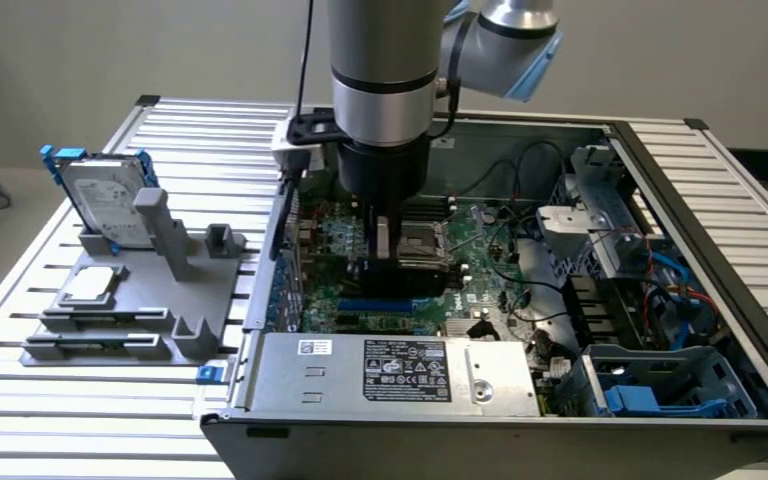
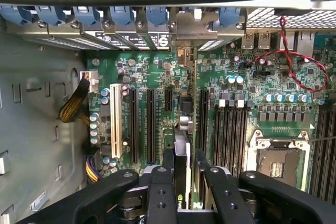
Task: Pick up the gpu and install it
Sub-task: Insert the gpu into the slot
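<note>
Down inside the case point(image 1: 357, 445), pincer point(image 2: 184, 157) is clamped on the gpu point(image 2: 181, 139), edge-on at a slot on the motherboard point(image 2: 247, 93), so pickup's done, seating looks unfinished.

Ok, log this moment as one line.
gripper: shut on gpu | gpu: upright, edge-on over motherboard slots | arm: inside open computer case | seating: cannot tell

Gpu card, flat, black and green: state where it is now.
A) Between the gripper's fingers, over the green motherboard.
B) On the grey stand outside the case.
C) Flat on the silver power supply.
A: the flat black-and-green gpu card is held edge-on in the black gripper, above the slots of the green motherboard.
</note>
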You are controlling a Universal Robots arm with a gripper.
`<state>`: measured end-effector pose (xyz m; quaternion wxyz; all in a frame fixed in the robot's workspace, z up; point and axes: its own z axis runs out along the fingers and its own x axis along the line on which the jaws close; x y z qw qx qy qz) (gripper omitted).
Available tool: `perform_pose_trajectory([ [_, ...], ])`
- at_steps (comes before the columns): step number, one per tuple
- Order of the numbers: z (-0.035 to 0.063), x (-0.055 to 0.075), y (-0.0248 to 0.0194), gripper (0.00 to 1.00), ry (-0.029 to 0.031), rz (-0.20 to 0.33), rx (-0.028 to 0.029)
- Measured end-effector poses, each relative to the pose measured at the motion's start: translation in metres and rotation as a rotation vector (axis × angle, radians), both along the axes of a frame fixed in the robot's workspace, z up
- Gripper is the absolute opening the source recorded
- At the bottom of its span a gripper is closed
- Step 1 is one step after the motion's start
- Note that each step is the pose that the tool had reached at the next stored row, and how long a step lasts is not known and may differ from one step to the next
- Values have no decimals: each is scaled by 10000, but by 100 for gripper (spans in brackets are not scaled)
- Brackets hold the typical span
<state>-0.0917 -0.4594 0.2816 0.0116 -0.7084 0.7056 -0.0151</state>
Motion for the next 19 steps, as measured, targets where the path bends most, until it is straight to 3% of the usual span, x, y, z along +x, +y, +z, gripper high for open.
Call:
perform_pose_trajectory([
  [10, -73, -1, 0, 27, 25, -1, 4],
  [19, -120, 0, 0, 27, 108, 0, 26],
])
